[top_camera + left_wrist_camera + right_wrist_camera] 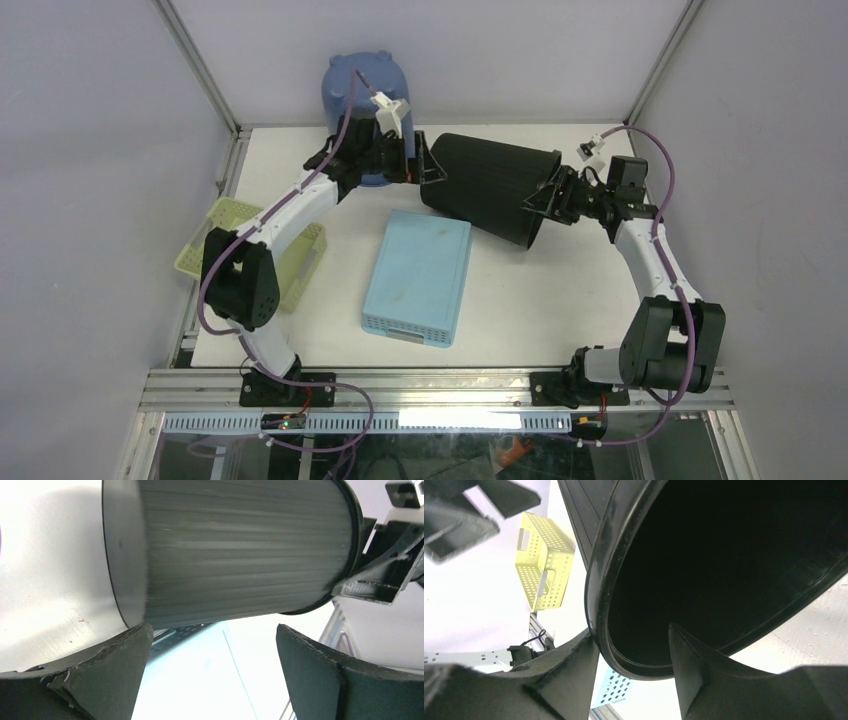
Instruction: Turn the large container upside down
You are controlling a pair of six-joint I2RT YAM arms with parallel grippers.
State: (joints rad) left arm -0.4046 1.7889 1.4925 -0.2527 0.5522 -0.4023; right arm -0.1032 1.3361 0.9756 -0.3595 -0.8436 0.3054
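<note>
Black container [485,185] was tipped on its side over the back of the worktop [560,300], mouth facing right. Right gripper [634,645] jaws straddled its rim, one inside, one outside. Left gripper [210,640] jaws spread near its closed base. Blue tray [418,275] just in front; yellow basket [235,240] far left.

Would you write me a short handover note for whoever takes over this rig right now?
Left gripper: open, at the closed base of the black container, holding nothing.
Right gripper: straddles the container's rim, one finger inside and one outside. Whether it clamps is unclear.
Container: on its side at the far part of the table, mouth toward the right arm.
Done: about half the turn, judging by its pose.
Left: rotate on until the mouth faces down, then set it down.
</note>
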